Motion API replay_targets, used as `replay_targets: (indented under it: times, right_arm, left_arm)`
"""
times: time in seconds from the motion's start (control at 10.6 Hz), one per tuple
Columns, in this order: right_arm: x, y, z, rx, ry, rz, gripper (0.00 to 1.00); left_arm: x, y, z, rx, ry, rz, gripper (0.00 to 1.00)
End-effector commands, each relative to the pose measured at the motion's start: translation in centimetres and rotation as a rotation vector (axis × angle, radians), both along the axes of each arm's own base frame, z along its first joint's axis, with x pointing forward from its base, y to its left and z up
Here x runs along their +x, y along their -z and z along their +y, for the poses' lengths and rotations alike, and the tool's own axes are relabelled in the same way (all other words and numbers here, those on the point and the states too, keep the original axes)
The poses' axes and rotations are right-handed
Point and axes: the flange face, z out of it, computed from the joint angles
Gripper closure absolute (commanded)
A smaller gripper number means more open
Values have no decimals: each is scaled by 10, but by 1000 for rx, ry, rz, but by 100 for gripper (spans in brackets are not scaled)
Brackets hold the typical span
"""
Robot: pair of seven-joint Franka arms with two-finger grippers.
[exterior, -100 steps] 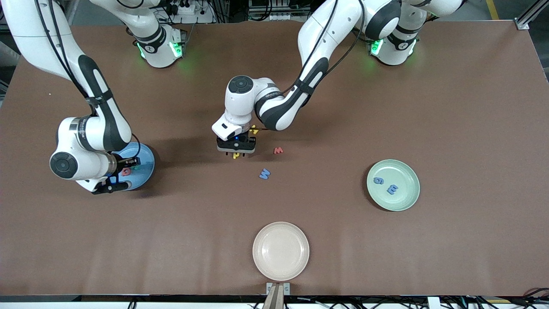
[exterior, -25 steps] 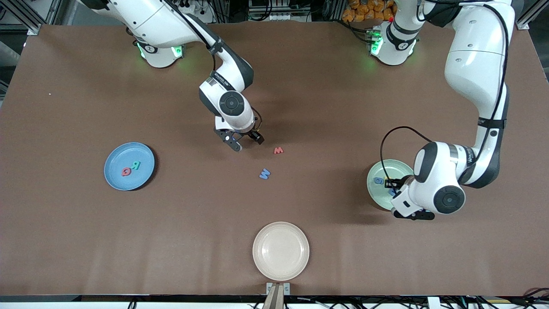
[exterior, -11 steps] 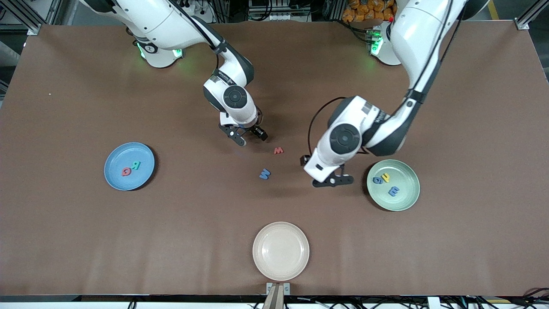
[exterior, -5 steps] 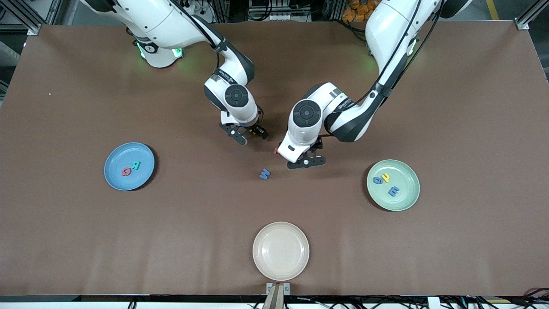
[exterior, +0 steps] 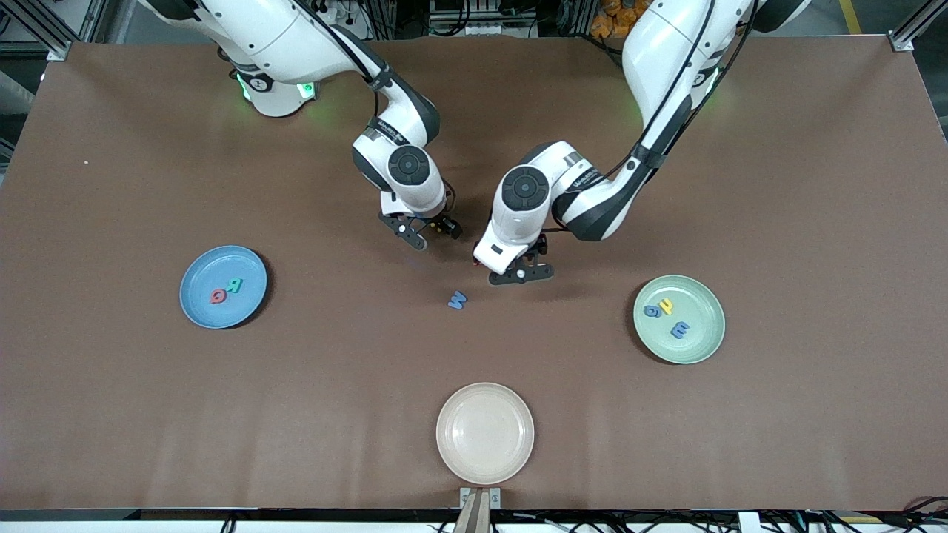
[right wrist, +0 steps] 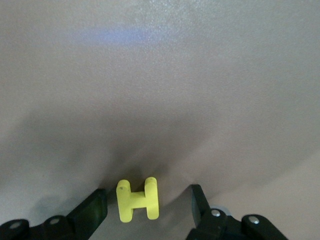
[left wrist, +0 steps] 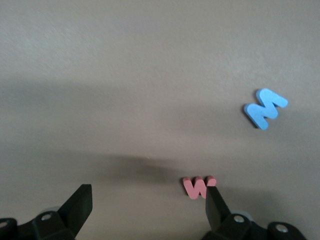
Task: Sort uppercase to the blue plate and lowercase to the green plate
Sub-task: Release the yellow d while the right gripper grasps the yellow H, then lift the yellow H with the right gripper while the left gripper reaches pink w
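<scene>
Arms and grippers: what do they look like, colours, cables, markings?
Both arms are glossy white with black joint bands and round dark grey joint caps. Black cables run along them. Green lights glow at the bases. The left gripper and right gripper are black, with silver screws and wedge-shaped fingers.

I count three plates: one blue plate (exterior: 223,287), one green plate (exterior: 679,319), one cream plate (exterior: 485,433). I see eight letters: two on blue, three on green, three on the desk (exterior: 148,414).

Under me, a broad brown table (exterior: 778,185); black cables and metal framing line its edges.
</scene>
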Motion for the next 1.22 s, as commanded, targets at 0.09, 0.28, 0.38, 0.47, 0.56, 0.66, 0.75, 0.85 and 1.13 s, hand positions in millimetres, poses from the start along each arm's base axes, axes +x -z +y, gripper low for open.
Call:
replay_targets:
  times: [0.09, 0.28, 0.38, 0.47, 0.56, 0.66, 0.75, 0.85, 1.13]
  right_arm:
    - [-4, -1, -7, -18, -42, 6, 43]
    - [-4, -1, -7, -17, -41, 5, 52]
    - [-5, -1, -6, -18, -45, 6, 53]
    - [-5, -1, -6, -17, -43, 5, 54]
    - [-5, -1, -6, -17, -44, 5, 57]
    - [-5, -1, -6, -17, -44, 5, 60]
    - [-5, -1, -6, -17, -44, 5, 61]
    - [-5, -2, -6, -17, -44, 5, 61]
    - [-4, -3, -6, -15, -52, 3, 69]
  left_arm:
    - [-10, 7, -5, -6, -13, -34, 0]
    - [-11, 9, -9, -21, -13, -42, 0]
    - [-16, 12, -14, -27, -14, -46, 0]
    - [-18, 16, -17, -32, -30, -44, 0]
    - [-18, 18, -18, -38, -39, -47, 0]
    - [-21, 21, -21, -37, -39, -44, 0]
    - [-23, 21, -24, -41, -36, -51, 0]
    - [-23, 22, -24, -45, -50, -55, 0]
    - [-23, 25, -25, -41, -41, -62, 0]
